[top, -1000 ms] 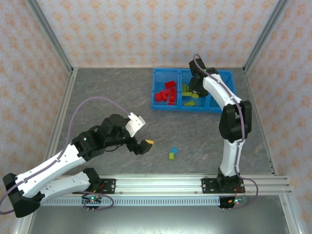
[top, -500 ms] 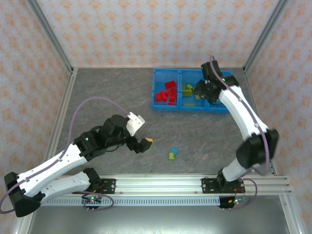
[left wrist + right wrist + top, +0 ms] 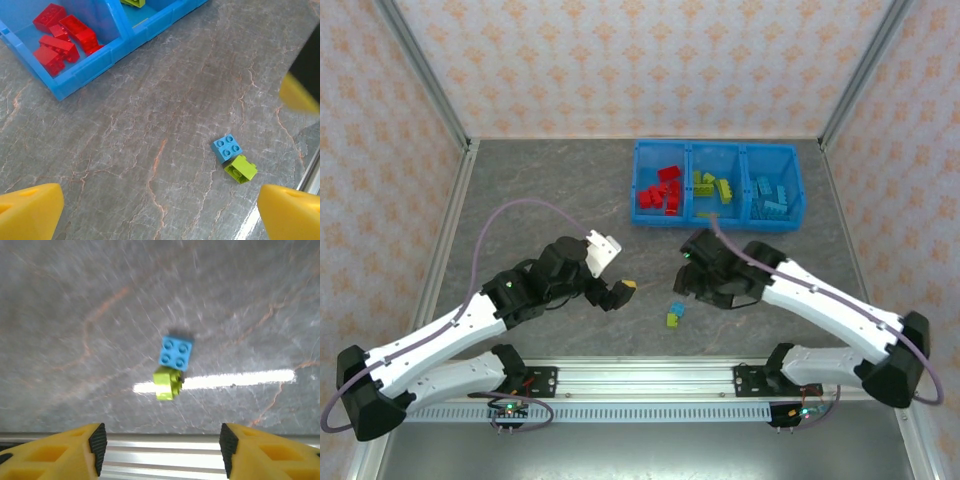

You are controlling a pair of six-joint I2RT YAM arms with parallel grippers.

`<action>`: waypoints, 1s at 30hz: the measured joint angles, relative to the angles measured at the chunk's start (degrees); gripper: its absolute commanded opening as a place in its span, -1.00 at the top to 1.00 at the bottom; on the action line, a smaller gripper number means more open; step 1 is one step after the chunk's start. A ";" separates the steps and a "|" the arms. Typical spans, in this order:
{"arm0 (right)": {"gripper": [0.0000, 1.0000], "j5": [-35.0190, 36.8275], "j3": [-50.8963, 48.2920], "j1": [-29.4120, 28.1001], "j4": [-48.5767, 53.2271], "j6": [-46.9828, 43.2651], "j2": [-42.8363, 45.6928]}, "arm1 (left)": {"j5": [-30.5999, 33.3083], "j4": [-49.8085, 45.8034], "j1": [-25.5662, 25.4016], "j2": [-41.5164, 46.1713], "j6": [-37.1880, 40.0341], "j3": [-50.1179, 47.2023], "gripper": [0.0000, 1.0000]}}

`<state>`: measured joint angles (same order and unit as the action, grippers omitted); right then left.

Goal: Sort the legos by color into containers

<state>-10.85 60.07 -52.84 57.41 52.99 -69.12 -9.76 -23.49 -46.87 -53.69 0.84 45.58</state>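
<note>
Three joined bright blue bins point(image 3: 715, 224) stand in a row on the counter point(image 3: 550, 190). The left bin holds red bricks point(image 3: 662, 192), the middle bin lime green bricks point(image 3: 712, 186), the right bin light blue bricks point(image 3: 772, 196). One loose blue brick point(image 3: 176, 352), studs up, touches one loose green brick point(image 3: 166, 383) on the counter, well apart from the bins.

The table point(image 3: 75, 300) looks like grey veined stone, smooth, with a sheen that mirrors a strip of light. The blue brick point(image 3: 176, 353) and green brick point(image 3: 166, 383) are smooth, shiny plastic, as are the bins point(image 3: 95, 70). The rail point(image 3: 650, 378) is bare silvery metal.
</note>
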 measured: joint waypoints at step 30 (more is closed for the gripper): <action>0.61 0.26 -4.87 -6.38 -13.14 1.42 -23.19 | -8.04 -3.43 -0.02 6.82 6.60 -8.68 -1.00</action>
<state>-10.59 55.20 -59.22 44.27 54.41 -92.31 -17.80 -26.92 -46.89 -46.87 7.44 36.91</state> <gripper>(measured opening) 0.236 0.998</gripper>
